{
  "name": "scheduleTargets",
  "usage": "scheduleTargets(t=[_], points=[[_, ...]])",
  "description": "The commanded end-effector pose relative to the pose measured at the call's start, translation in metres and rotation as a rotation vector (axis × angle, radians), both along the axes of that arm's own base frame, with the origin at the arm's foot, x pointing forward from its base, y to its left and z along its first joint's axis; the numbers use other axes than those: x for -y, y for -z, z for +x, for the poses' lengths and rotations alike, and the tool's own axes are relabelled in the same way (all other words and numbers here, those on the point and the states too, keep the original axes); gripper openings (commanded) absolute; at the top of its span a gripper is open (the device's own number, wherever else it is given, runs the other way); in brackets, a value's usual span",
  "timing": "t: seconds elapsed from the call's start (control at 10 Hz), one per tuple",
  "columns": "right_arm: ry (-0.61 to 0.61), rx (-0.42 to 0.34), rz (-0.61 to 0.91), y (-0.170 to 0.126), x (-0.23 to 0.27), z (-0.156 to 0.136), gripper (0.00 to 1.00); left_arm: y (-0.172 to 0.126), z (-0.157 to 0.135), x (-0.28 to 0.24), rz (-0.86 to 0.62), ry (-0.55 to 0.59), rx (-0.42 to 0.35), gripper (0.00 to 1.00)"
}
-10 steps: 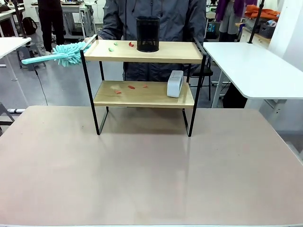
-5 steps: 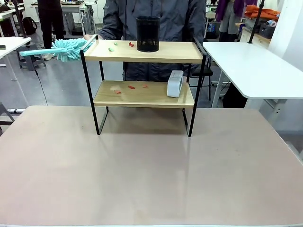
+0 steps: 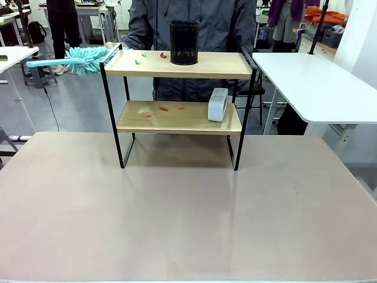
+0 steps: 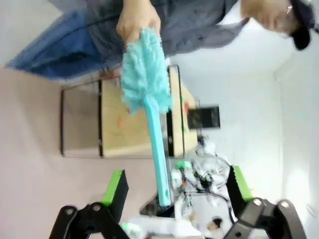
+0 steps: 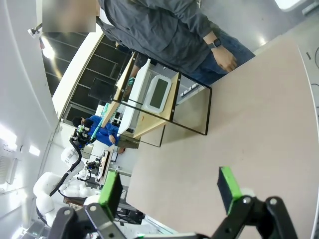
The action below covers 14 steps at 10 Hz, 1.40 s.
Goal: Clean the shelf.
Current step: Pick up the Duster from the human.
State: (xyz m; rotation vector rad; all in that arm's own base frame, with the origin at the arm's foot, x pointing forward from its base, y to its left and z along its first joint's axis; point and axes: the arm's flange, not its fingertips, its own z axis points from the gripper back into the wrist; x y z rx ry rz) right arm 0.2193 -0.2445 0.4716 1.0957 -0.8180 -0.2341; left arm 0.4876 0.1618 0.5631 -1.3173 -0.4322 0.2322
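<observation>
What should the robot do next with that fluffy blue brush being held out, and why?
Probably the left gripper should ease forward and close on the duster handle: its jaws stand open, the person's hand holds the fluffy end, the handle points toward it, and scraps lie on the shelf.

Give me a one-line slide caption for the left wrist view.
Person's hand holds a turquoise duster by its head, handle pointing toward the open left gripper, shelf behind.

The left pincer (image 4: 177,186) gapes wide at the frame's bottom edge; the right pincer (image 5: 168,189) gapes likewise.
</observation>
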Motion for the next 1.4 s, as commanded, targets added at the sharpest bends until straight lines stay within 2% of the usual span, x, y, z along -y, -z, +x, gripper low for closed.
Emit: scheduleTargets(t=[0.0, 0.1, 0.2, 0.3, 0.6, 0.7, 1.0, 1.3], points=[[0.001, 0.038, -0.003, -0.002, 0.001, 0.002, 1.00, 0.016, 0.019, 0.013, 0.016, 0.184, -0.168, 1.00], [0.001, 0.038, -0.003, -0.002, 0.001, 0.002, 1.00, 0.022, 0.033, 0.023, 0.036, 0.249, -0.217, 1.00], [0.001, 0.038, -0.003, -0.002, 0.001, 0.002, 1.00, 0.029, 0.041, 0.035, 0.046, 0.239, -0.238, 1.00], [0.001, 0.038, -0.003, -0.002, 0.001, 0.002, 1.00, 0.037, 0.047, 0.048, 0.031, 0.274, -0.263, 1.00], [0.001, 0.038, -0.003, -0.002, 0.001, 0.002, 1.00, 0.038, 0.061, 0.076, -0.104, 0.361, -0.299, 1.00], [0.001, 0.038, -0.003, -0.002, 0.001, 0.002, 1.00, 0.037, 0.066, 0.081, -0.156, 0.404, -0.345, 1.00], [0.001, 0.038, -0.003, -0.002, 0.001, 0.002, 1.00, 0.042, 0.073, 0.092, -0.208, 0.418, -0.349, 1.00], [0.001, 0.038, -0.003, -0.002, 0.001, 0.002, 1.00, 0.039, 0.073, 0.090, -0.182, 0.376, -0.320, 1.00]])
